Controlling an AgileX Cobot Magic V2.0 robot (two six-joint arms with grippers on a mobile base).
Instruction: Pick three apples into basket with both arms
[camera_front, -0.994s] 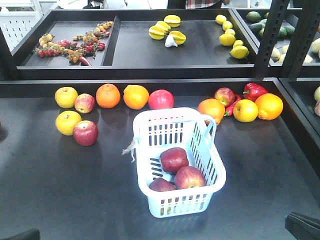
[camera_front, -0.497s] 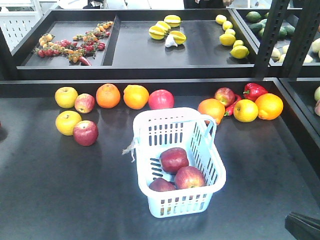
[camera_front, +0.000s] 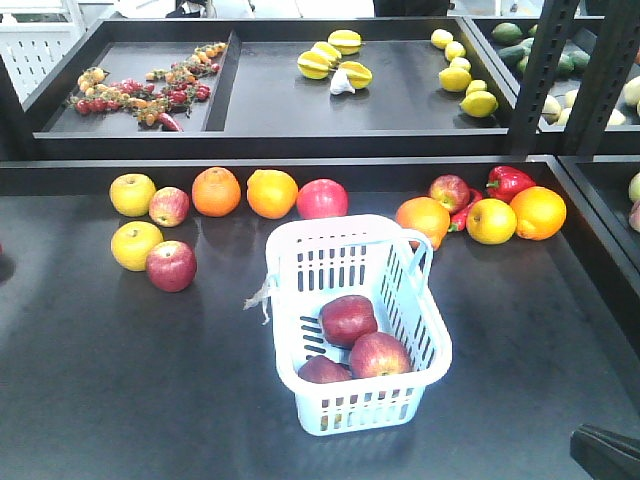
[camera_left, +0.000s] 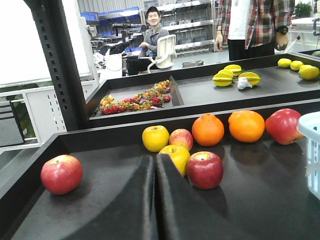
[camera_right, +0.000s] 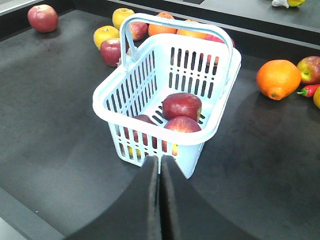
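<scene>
A: Table (camera_front: 120, 380) — dark, w/ pale blue basket (camera_front: 425, 345) near centre, well apart from both arms. Three apples (camera_front: 349, 319) lying inside, dark red, packed toward the near end, touching.

B: Grippers?

A: Left gripper (camera_left: 155, 167) clenched, fingers pressed flat together, nothing between. Low over the table, pointing at a yellow apple (camera_left: 174, 156) and a red apple (camera_left: 204, 169) well beyond the tips; no contact w/ either. Right gripper (camera_right: 160, 167) also closed tight, empty, tips well short of the basket's near wall.

B: Front view of them?

A: Barely. Only a dark corner at bottom right (camera_front: 605, 452), cut off by the frame edge; left arm not seen there.

B: Anything else hidden?

A: Third apple in basket half covered by the rim. Small yellowish patch behind the near slots, unclear what. Loose red apple (camera_left: 61, 173) far left of left wrist view, outside front view. Basket edge (camera_left: 311, 150) cropped at right. Clear plastic scrap (camera_front: 259, 296) hanging off rim, blurry.
</scene>
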